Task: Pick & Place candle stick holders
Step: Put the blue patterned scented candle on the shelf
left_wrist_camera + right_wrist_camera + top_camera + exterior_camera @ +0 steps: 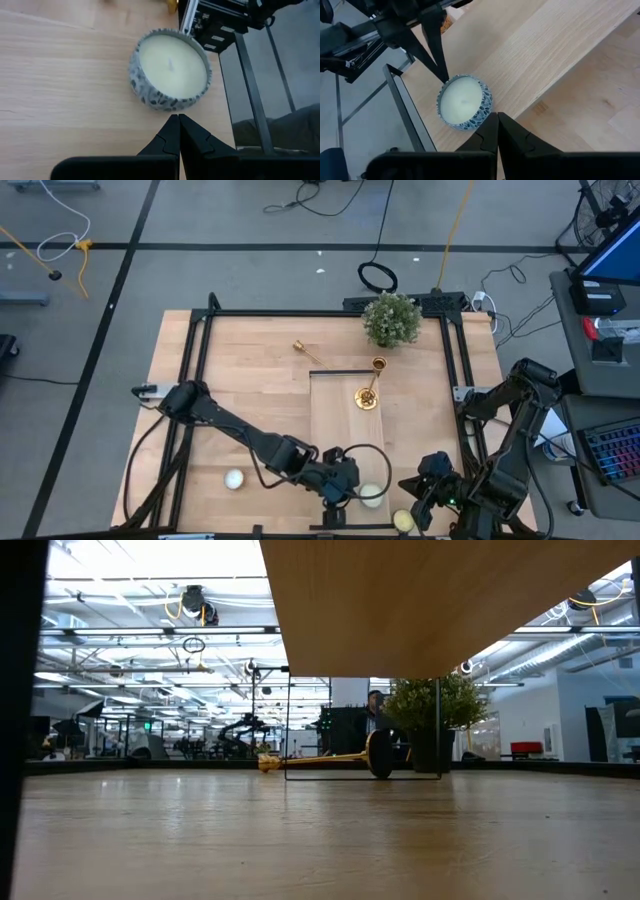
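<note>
Both grippers sit over candles at your near table edge, jaws together.
Left gripper (178,131) and right gripper (497,129) are well apart from your candle stick holders (369,385).

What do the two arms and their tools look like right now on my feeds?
Both arms are matte black, built of chunky jointed segments. A loose black cable loops off the left arm near its wrist. The left tool and the right tool each end in two dark, wedge-shaped fingers tapering to thin tips. Small white labels show.
</note>
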Controlling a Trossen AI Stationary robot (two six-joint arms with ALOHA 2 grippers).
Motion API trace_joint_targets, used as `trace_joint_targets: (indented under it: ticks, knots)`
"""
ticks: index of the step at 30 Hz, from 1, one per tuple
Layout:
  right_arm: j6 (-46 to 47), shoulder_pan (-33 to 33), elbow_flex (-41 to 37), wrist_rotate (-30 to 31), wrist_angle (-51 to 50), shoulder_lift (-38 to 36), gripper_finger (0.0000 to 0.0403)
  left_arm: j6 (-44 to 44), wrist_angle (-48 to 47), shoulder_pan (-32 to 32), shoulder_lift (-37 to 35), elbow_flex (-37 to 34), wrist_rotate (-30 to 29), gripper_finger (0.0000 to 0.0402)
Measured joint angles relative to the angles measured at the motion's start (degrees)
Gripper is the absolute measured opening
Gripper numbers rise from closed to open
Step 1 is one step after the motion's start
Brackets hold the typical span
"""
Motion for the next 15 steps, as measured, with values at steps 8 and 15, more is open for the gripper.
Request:
trace_joint_targets:
  ticks: [8,15]
  knots:
    - [-0.1,0.0,0.0,0.0,0.0,0.0,0.0000,0.3,1.9,0.6,0.0,0.0,0.3,0.0000]
    - [-0.1,0.0,0.0,0.0,0.0,0.0,0.0000,0.7,2.0,1.0,0.0,0.0,0.4,0.0000]
